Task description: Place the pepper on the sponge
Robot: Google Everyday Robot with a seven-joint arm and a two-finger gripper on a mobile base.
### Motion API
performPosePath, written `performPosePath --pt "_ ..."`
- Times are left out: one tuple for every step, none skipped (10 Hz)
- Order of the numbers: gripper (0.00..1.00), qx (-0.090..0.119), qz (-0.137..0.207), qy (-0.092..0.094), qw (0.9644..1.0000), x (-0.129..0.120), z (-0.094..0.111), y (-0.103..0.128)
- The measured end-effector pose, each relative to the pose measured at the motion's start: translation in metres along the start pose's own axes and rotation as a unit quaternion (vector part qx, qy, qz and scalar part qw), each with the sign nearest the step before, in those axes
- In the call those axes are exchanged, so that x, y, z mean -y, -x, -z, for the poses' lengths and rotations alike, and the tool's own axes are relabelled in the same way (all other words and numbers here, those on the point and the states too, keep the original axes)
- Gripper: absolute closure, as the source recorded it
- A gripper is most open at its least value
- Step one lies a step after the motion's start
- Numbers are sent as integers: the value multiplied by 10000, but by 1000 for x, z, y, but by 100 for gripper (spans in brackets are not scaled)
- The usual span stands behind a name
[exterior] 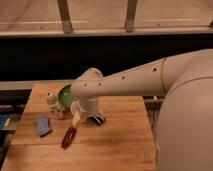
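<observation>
The dark red pepper (68,137) lies on the wooden table (117,147), left of centre and near the front. To its left, a short gap away, the blue-grey sponge (43,126) lies flat. My gripper (76,118) hangs at the end of the big white arm (125,82), just above and slightly right of the pepper's far end. It holds nothing that I can see. The arm hides part of the scene behind it.
A green round plate (63,95) sits at the back left, partly covered by the arm. A small white object (52,101) stands beside the plate. A black bar-shaped object (98,119) lies right of the gripper. A dark ledge runs behind the table.
</observation>
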Motion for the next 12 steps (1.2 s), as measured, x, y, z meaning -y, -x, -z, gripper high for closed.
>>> performPosePath --pt "20 -18 28 55 10000 -6 -2 -2" --pt "20 -28 69 142 9999 -16 -5 -4" --pt "20 -43 90 211 9997 -22 -9 -4" --pt "20 -43 145 323 9994 -31 -15 -4" --pt "20 -4 195 385 9991 -37 -19 -3" --pt "20 38 240 428 9988 -44 -24 -2" --pt "20 99 352 519 9980 -56 -32 1" --pt "20 144 483 642 9967 -66 -40 1" --pt "20 153 540 672 9962 -69 -41 1" --pt "20 153 561 679 9960 -70 -41 1" --pt "20 155 546 674 9961 -68 -41 1" --pt "20 153 550 672 9961 -68 -41 1"
